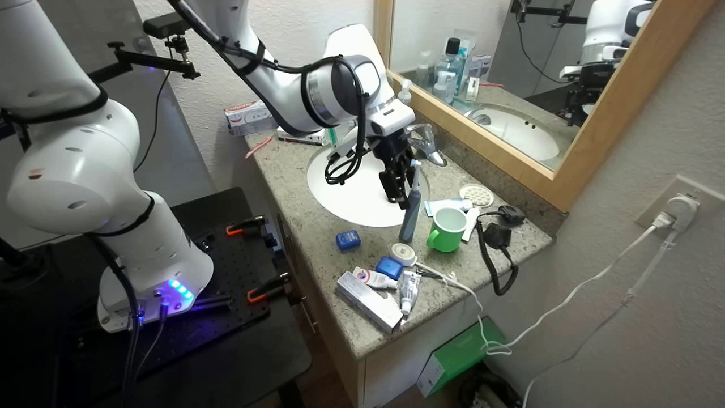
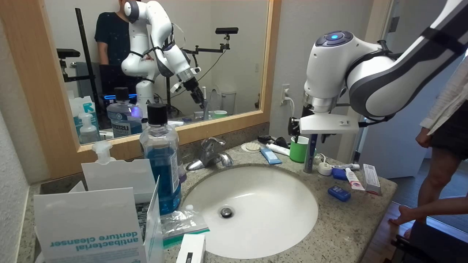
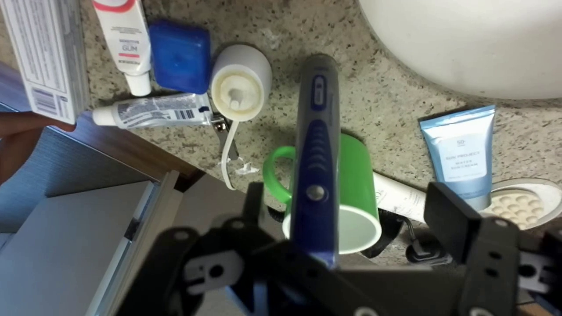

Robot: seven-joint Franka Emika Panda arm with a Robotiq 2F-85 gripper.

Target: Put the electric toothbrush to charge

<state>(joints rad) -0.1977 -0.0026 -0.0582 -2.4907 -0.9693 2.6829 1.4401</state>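
The toothbrush [image 3: 317, 145] is seen standing upright on the counter [image 3: 316, 26], just beside the charger [image 3: 241, 83], near the sink [image 3: 474, 44] and the cup [image 3: 358, 175]. The gripper [image 3: 351, 199] is spread wide, nothing being grasped; in the wrist view, the toothbrush is seen between its fingers [image 3: 452, 217], with gaps on both sides.

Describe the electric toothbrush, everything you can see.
The electric toothbrush stands upright on the counter, beside the charger. The wrist view shows it within the open gripper; finger contact is unclear. Its plastic-looking grey handle has a blue front, ridges and a silver button; the slim neck and head are pale.
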